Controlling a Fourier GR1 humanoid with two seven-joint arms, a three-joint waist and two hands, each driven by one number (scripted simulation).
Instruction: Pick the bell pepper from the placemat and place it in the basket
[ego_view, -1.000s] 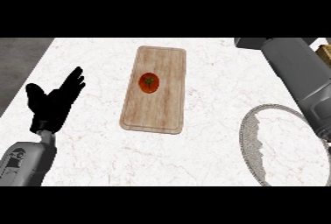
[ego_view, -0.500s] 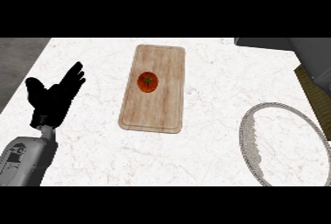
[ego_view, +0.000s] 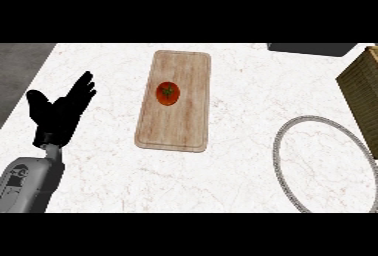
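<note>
A red tomato (ego_view: 167, 93) with a green stem lies on a long wooden cutting board at the middle of the white marble counter. The placemat (ego_view: 322, 162) shows as a grey round rim at the lower right, with nothing on it. My left hand (ego_view: 61, 111) rests open at the left of the counter, fingers up, well apart from the cutting board. My right hand is out of the view.
The woven basket stands at the right edge above the placemat. A dark object (ego_view: 310, 48) lies at the counter's far right corner. The counter's left edge runs near my left forearm (ego_view: 29, 182).
The right forearm that showed at the right edge one second ago has left the view. The basket at the right has come into sight. My left hand stays put.
</note>
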